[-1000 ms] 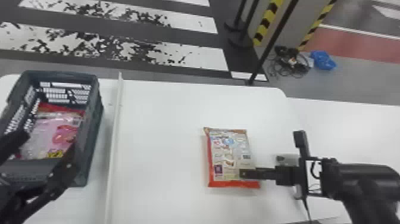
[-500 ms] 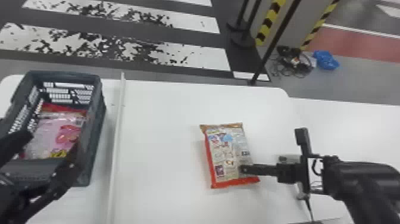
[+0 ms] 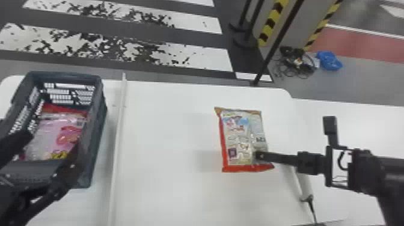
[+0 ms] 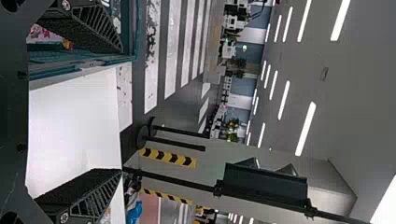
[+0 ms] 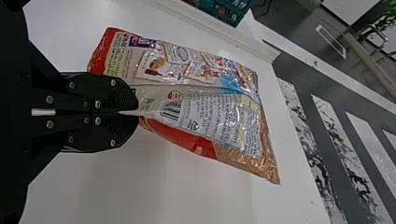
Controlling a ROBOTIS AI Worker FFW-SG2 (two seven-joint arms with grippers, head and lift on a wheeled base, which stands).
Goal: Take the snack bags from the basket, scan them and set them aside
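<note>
Head view: 1 snack bag, pinched in our right gripper, right of centre, has moved up the frame with it; we judge this as setting it aside. Our left gripper, fingers spread, is at the basket, left.

A crumpled blue bundle lies beside tangled black cables on the grey floor, near a thin black post and yellow-and-black chevron strips. Broad, worn white stripes and a dull red patch mark the floor; long white lights line the ceiling.
</note>
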